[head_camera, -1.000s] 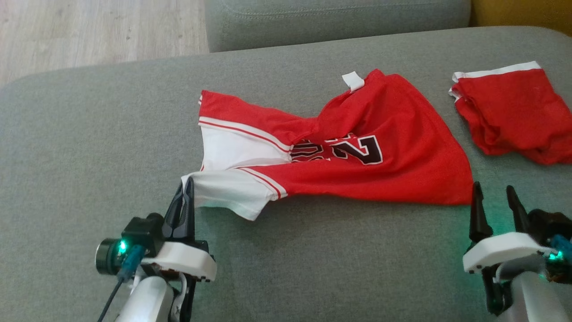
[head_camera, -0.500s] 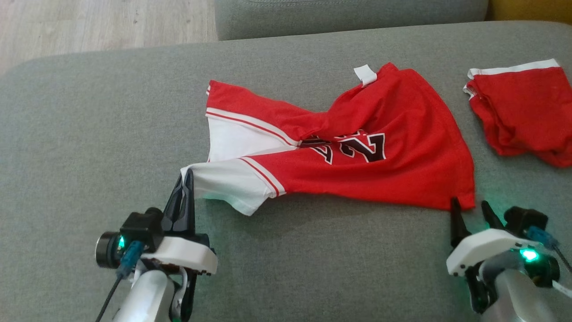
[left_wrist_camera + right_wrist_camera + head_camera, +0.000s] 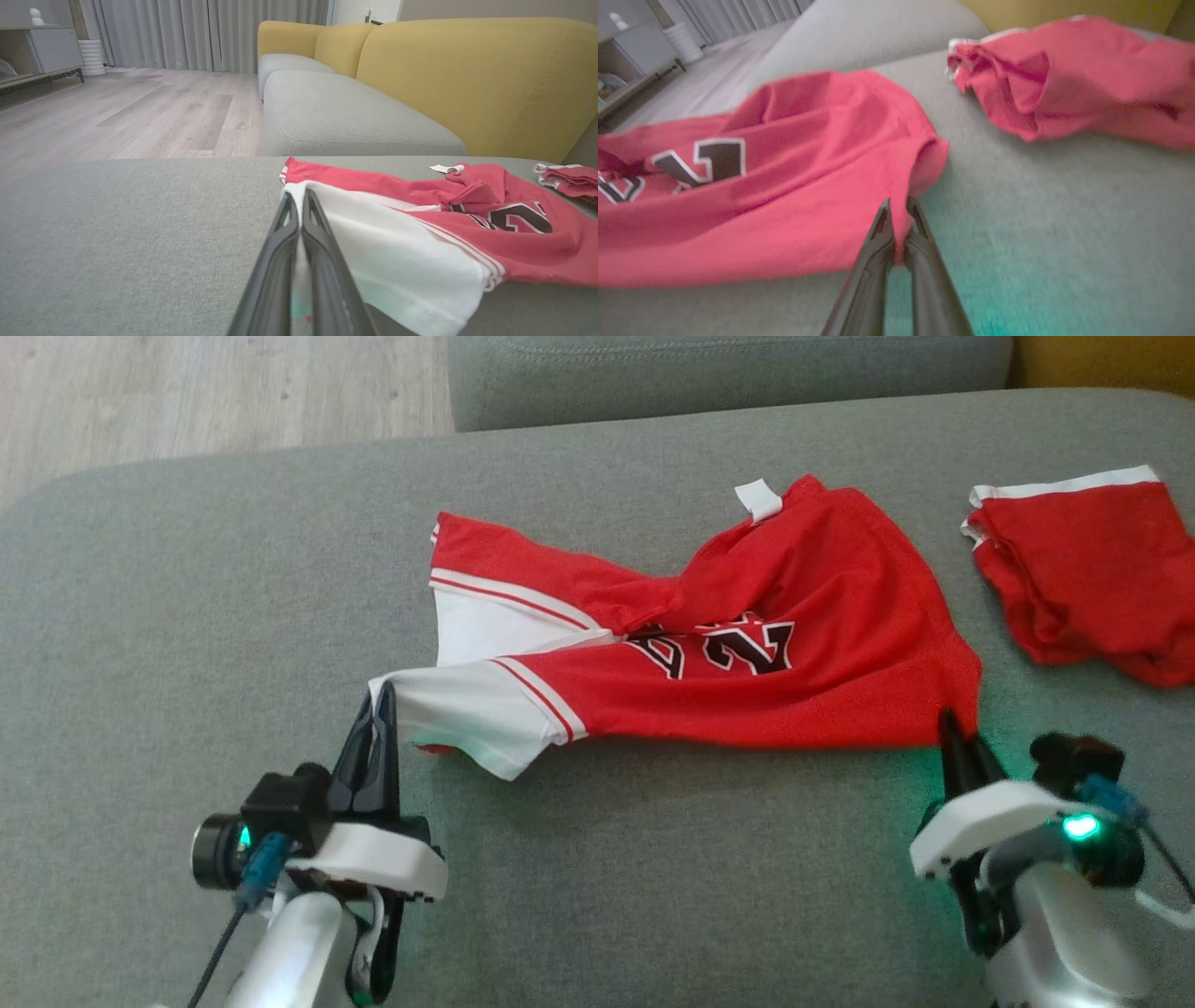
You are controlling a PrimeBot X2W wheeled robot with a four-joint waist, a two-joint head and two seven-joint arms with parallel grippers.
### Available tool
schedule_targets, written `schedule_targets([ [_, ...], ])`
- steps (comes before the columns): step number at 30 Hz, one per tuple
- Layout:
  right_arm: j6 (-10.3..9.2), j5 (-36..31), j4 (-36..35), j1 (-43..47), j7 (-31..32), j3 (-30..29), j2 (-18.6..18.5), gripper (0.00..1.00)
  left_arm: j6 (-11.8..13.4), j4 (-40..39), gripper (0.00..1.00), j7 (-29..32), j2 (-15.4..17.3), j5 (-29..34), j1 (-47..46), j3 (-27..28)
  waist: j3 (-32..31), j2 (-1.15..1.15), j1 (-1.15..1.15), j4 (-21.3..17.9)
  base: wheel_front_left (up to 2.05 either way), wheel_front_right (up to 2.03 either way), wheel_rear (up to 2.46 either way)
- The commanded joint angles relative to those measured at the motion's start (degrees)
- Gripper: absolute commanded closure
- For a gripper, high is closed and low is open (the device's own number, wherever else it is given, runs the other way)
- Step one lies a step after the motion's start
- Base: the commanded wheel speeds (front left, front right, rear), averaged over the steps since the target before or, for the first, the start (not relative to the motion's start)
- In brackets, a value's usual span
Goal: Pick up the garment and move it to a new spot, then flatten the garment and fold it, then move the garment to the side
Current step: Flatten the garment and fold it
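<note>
Jersey (image 3: pixel 747 681) is lying across the middle of the grey cushion (image 3: pixel 187 616), white end pointing left, red body to the right, number half buried in a twist near the centre. Left gripper (image 3: pixel 381 702) is pinched tight on the white near-left corner, and its wrist cam shows cloth sandwiched btwn the fingers. Right gripper (image 3: pixel 950 723) is clamped on the red near-right corner, w/ a bit of hem poking up btwn its fingers. So both near corners are held, one per arm. Imo that's the setup to lift & carry it w/o bunching, or to pull it taut. Near edge runs fairly straight btwn the two grips, but the far side is twisted & folded over itself, so flattening isn't done yet. Other red piece (image 3: pixel 1083 569) sits far right, apart from the jersey, so prob best to steer clear of it
</note>
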Motion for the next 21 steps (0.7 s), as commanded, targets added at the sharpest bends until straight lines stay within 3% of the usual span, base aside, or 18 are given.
schedule_targets([
  [1,-0.04,0.3,-2.7,-2.6,-1.1,1.6,0.0,1.0,0.2,-1.8,1.0,-0.7,1.5,-0.2,-2.7,2.1,-0.4,0.0,0.0,-0.2,0.0,0.0,0.0],
  [6,-0.04,0.0,-9.9,-5.2,-1.4,0.9,0.0,1.0,-0.3,-4.1,1.0,-0.3,2.3,-1.7,-4.4,3.4,-1.8,0.0,0.0,-0.8,0.0,0.0,0.0],
  [11,-0.04,-2.3,-21.3,-9.0,1.9,1.5,-0.1,1.0,-1.4,-9.2,1.0,1.9,4.0,-2.6,-10.1,4.5,-3.9,0.0,0.0,-0.9,0.0,0.0,0.0],
  [21,-0.04,-1.0,-35.6,-14.6,7.4,6.7,-5.7,1.0,-0.8,-20.6,1.0,6.0,4.4,-6.8,-19.6,8.4,-7.6,0.0,0.0,-1.0,0.0,0.0,0.0],
])
